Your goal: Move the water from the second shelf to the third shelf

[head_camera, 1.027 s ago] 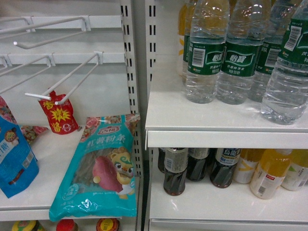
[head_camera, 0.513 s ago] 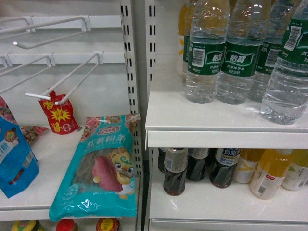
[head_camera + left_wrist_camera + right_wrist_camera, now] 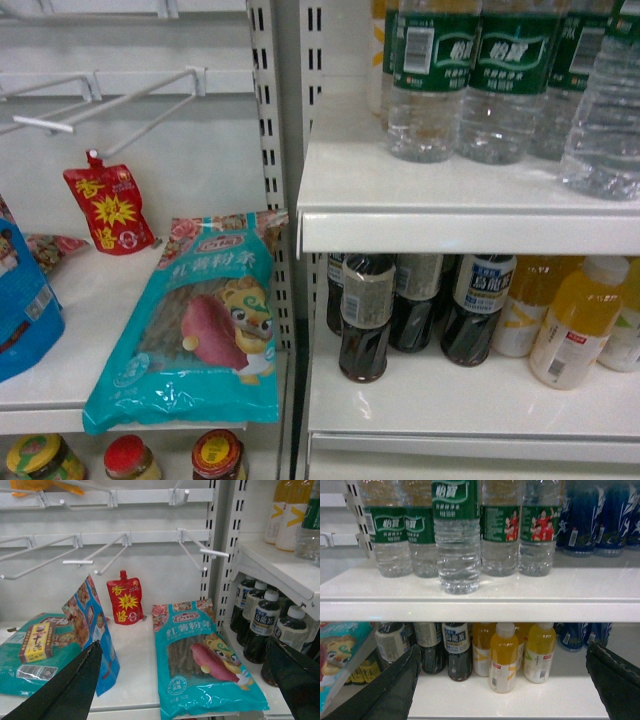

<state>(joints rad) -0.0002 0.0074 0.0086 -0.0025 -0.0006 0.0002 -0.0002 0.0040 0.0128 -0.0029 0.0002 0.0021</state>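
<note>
Right gripper [image 3: 502, 680]: I see its two dark fingers [image 3: 385, 690] spread wide at the bottom corners of my right wrist view, holding nothing, level with the lower drink shelf.
Left gripper [image 3: 182, 685]: also spread wide and holding nothing, facing the snack bay.
Water bottle [image 3: 456, 535]: stands upright near the front edge of the upper white shelf [image 3: 520, 600], just ahead of the row of other green-label bottles [image 3: 390, 535].
Below that shelf: dark drink bottles [image 3: 456, 650] on the left, orange juice bottles [image 3: 504, 657] beside them.
Snack bay: a teal noodle bag [image 3: 202, 657] lies flat; a red pouch [image 3: 125, 602] leans against the back wall under the wire hooks [image 3: 200, 550].
</note>
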